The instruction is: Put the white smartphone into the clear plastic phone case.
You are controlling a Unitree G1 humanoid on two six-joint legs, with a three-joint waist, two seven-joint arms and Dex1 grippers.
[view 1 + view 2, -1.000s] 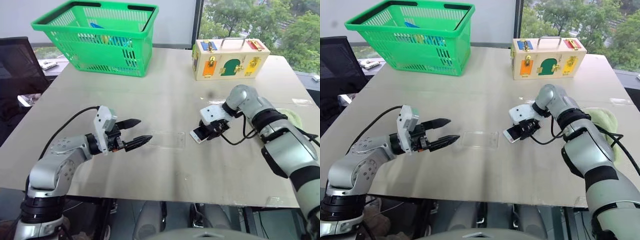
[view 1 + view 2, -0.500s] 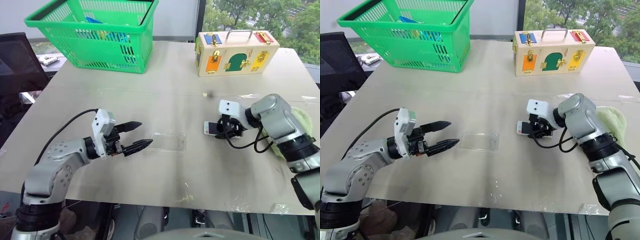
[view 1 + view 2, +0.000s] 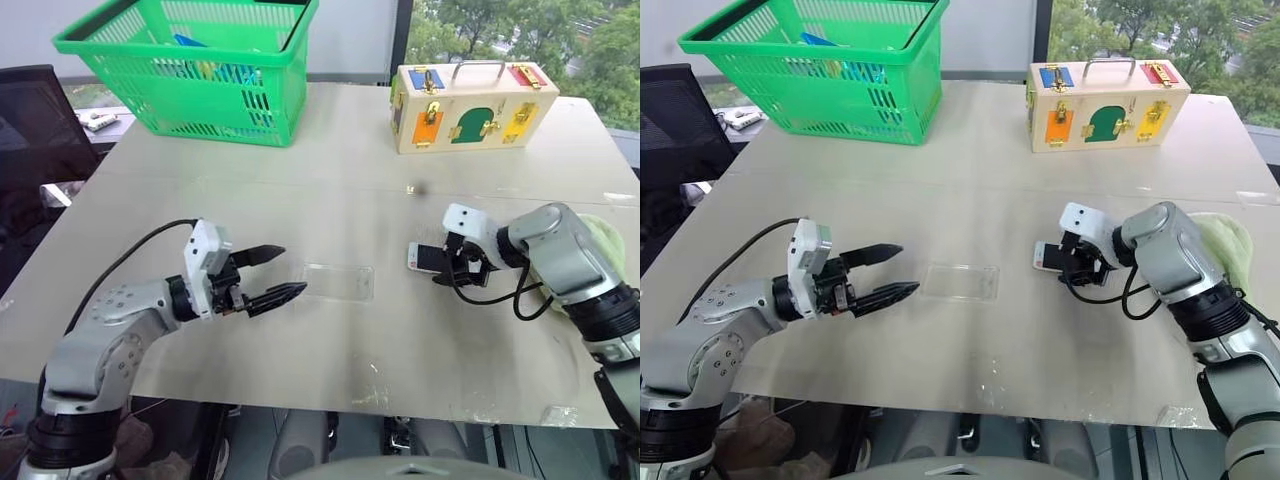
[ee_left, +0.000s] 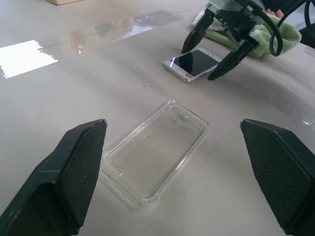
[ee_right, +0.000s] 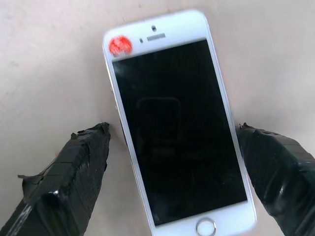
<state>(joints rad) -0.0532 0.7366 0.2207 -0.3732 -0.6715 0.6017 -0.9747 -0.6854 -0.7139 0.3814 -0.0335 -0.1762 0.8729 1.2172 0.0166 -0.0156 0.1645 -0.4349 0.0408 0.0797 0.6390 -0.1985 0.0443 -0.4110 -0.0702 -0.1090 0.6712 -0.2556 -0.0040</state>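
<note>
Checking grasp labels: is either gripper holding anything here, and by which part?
Nothing is held. The right gripper stands open astride the white smartphone, which lies flat on the table; the left gripper is open, short of the clear case.

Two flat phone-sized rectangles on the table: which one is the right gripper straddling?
The white smartphone, dark screen up, lying between the right gripper's open fingers. The other, the clear plastic phone case, lies empty near the left gripper.

The white smartphone lies flat, dark screen up, on the counter, right of centre. The clear plastic phone case lies open-side up, empty, well apart to its left.
</note>
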